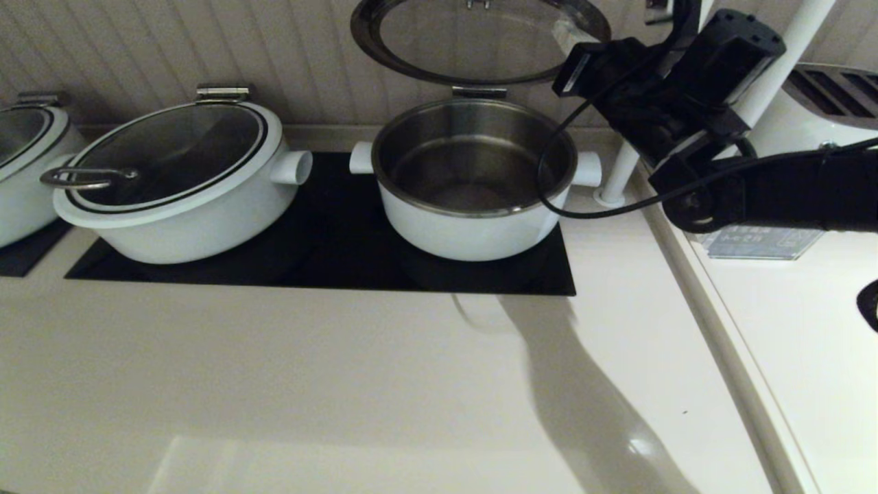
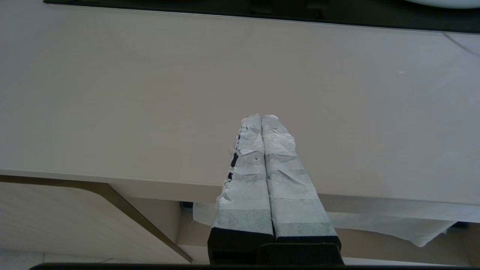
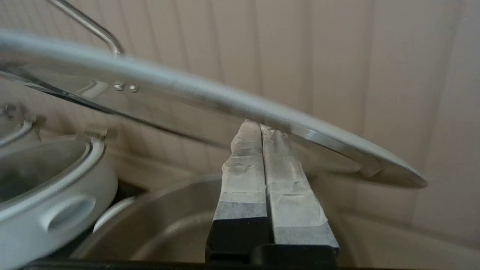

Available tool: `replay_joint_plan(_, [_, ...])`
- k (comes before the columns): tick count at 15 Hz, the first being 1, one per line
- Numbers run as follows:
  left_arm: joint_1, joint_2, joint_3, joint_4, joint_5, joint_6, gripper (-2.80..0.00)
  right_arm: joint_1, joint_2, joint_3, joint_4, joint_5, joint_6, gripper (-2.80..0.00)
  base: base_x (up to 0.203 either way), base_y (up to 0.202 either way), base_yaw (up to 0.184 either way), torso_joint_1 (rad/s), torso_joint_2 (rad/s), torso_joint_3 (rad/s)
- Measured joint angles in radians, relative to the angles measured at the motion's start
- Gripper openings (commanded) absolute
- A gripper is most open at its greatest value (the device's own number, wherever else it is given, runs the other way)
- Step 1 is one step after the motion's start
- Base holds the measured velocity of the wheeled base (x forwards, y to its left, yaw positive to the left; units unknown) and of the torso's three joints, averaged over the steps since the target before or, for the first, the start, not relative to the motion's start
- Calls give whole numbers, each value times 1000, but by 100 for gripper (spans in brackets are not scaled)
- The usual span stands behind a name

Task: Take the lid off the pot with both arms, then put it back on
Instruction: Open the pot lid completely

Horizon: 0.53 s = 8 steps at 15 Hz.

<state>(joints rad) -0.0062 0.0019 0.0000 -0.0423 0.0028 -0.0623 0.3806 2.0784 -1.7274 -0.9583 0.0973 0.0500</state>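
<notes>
The pot (image 1: 473, 233) stands open on the black cooktop (image 1: 329, 261), its steel inside bare. The lid (image 1: 473, 41) is swung up on its rear hinge (image 1: 479, 91) and stands tilted against the wall above the pot. My right gripper (image 1: 566, 31) is shut, with its tips pressed under the lid's right rim. In the right wrist view the shut gripper (image 3: 261, 125) touches the underside of the lid rim (image 3: 225, 98), with the pot (image 3: 168, 225) below. My left gripper (image 2: 261, 117) is shut and empty over the counter's front edge, out of the head view.
A wider white pot with a dark glass lid (image 1: 178, 185) sits left on the cooktop, and another pot (image 1: 20, 171) is at the far left. A white pole (image 1: 775, 75) rises behind my right arm. A clear card (image 1: 761, 241) lies on the right-hand counter.
</notes>
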Motion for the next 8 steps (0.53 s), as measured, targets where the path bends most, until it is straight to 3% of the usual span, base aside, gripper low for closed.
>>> replay_joint_plan(8, [0, 0, 0, 0, 0, 0, -280, -36, 19, -69, 3, 48, 2, -280, 0, 0, 0, 0, 0, 0])
